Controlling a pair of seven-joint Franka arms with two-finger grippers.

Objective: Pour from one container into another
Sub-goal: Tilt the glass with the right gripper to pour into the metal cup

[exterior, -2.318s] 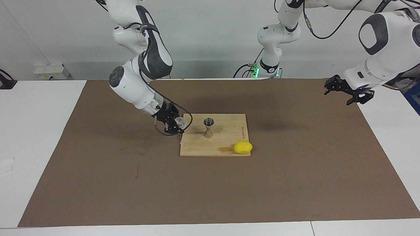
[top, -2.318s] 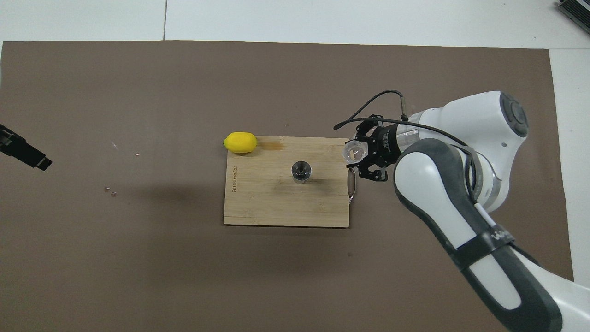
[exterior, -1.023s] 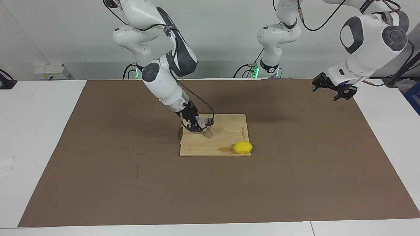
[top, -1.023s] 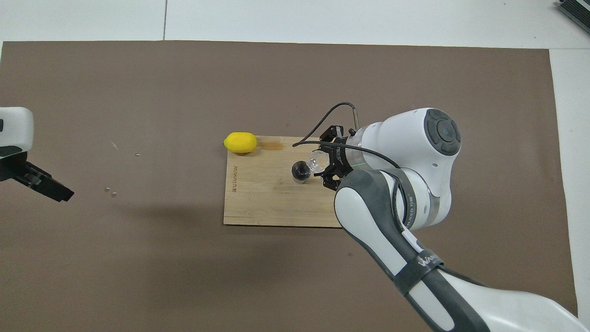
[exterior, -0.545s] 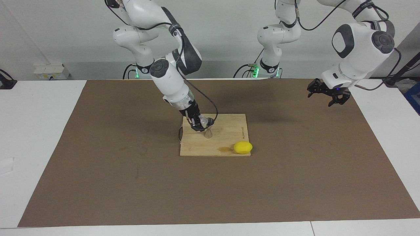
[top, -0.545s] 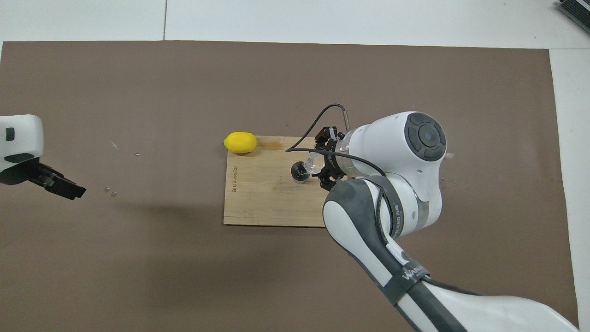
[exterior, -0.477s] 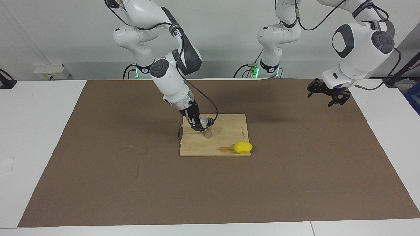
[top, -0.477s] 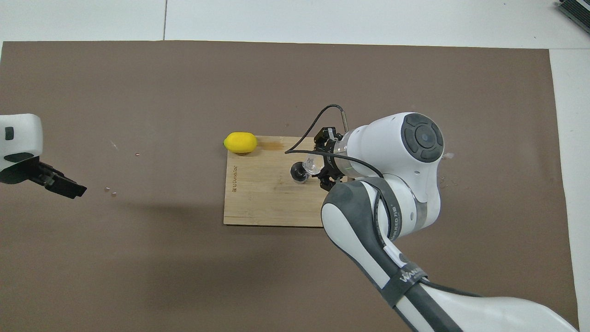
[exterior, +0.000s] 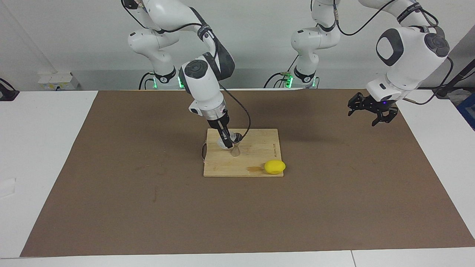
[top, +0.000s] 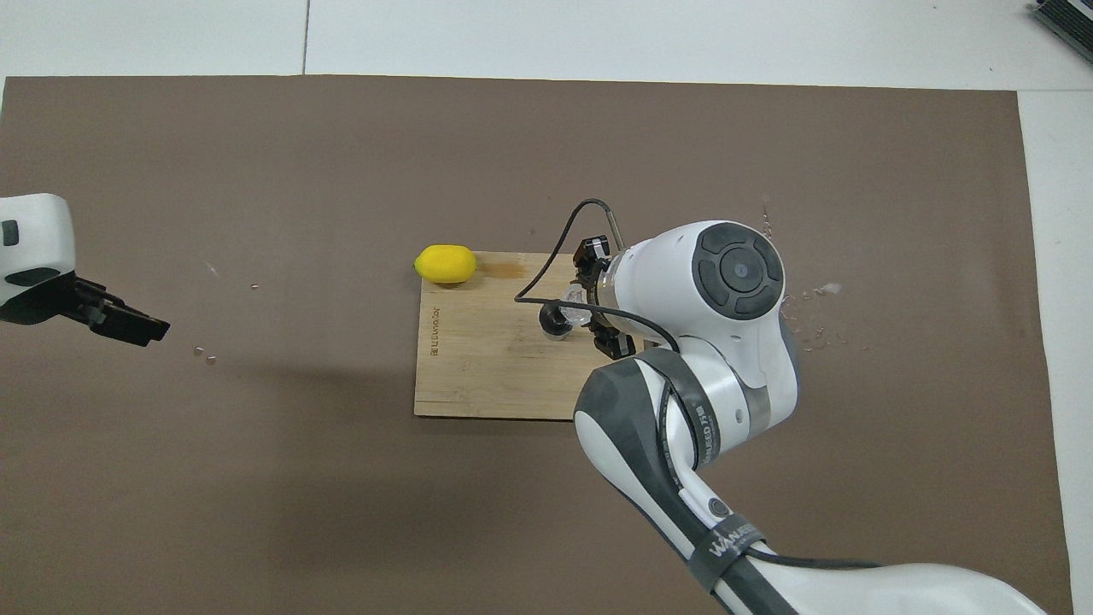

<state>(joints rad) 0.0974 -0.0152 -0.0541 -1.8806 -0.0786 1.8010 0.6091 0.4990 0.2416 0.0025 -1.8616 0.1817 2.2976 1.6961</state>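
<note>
The silvery hourglass jigger (exterior: 235, 151) stands upright near the middle of the wooden cutting board (exterior: 256, 157). My right gripper (exterior: 226, 141) is shut on the small clear glass cup (exterior: 225, 144) and holds it tilted, mouth at the jigger's top rim. In the overhead view the cup (top: 576, 307) touches or overlaps the jigger's rim (top: 553, 321), and the right gripper (top: 591, 309) is partly hidden under its own wrist. My left gripper (exterior: 371, 109) is open and empty, waiting in the air over the mat at the left arm's end (top: 128, 325).
A yellow lemon (exterior: 275, 167) lies at the board's corner farther from the robots, toward the left arm's end (top: 445, 264). A thin metal loop (exterior: 203, 151) sits at the board's edge toward the right arm. Small water drops dot the brown mat.
My right wrist has turned more upright over the board, tipping the cup further onto the jigger's rim. The left gripper has drifted slightly over the mat.
</note>
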